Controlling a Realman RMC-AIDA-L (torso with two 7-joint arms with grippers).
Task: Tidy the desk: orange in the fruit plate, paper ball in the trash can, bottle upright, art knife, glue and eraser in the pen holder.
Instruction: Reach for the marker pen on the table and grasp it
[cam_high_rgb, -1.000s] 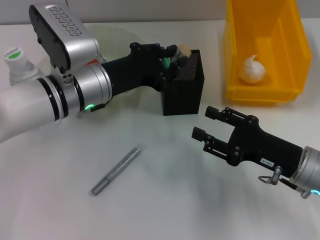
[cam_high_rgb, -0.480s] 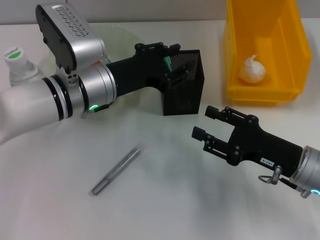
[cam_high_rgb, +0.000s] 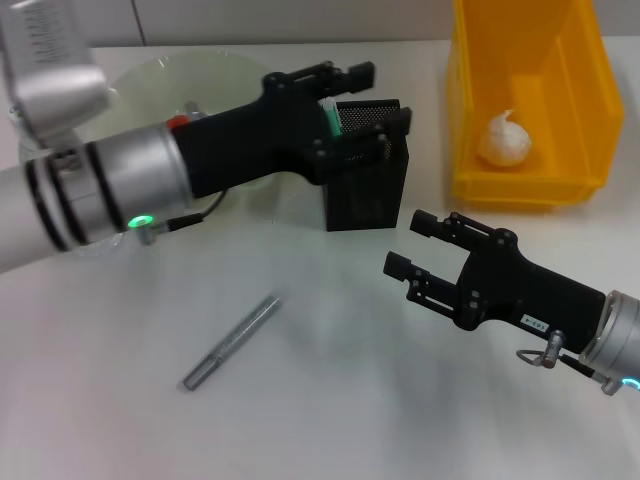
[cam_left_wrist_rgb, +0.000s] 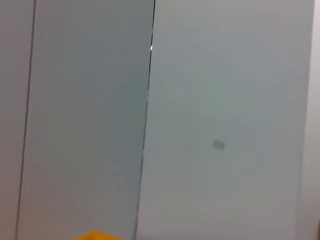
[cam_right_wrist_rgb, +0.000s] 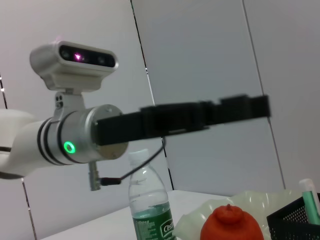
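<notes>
My left gripper hangs open just above the black mesh pen holder, holding nothing. A green stick with a white tip, which looks like the glue, stands in the holder. The eraser is hidden. The grey art knife lies flat on the table, front left. My right gripper is open and empty, right of the knife. The paper ball rests in the yellow trash can. The orange sits in the pale green fruit plate. The bottle stands upright.
The left arm stretches across the fruit plate and hides the bottle in the head view. White tabletop spreads around the knife. The left wrist view shows only a wall.
A beige piece held over the pen holder a second ago is gone from the left gripper. The fingers have opened, and the arm has risen and rolled, covering the bottle. Right arm unmoved.
</notes>
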